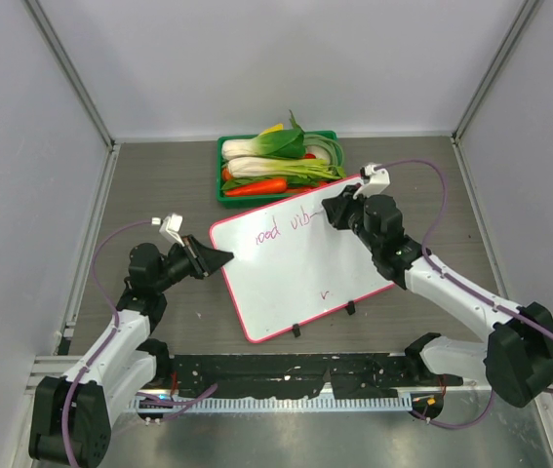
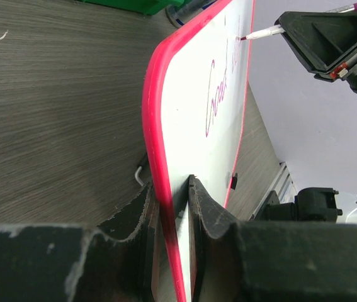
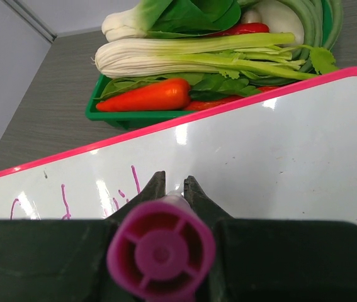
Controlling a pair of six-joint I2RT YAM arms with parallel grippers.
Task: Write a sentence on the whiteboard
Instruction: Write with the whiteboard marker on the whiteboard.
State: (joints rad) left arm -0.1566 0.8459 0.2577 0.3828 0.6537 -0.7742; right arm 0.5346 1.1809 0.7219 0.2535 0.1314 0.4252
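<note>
The left jaws are clamped on the pink-red frame of the whiteboard [image 1: 296, 283], one finger on each face of its edge, so the board stretches away straight ahead of them across the table [image 1: 159, 175]. The right jaws are closed on a marker [image 3: 161, 251]. Its round magenta end cap sits between them on the camera side, and its pale tip reaches out in front of them to meet the white surface near the board's far edge. The sentence [image 1: 281, 229] runs in thin magenta strokes from just ahead of the left jaws to the marker tip at the right jaws, and what is legible reads "Good vib". Beyond the right jaws, past the board's frame, stands a green tray [image 3: 102, 116] piled with vegetables, among them an orange carrot [image 3: 147, 97] and pale-stalked greens [image 3: 191, 53]. A small lone purple tick [image 1: 325, 292] sits on the board on the near side of the right jaws, well apart from the writing.
</note>
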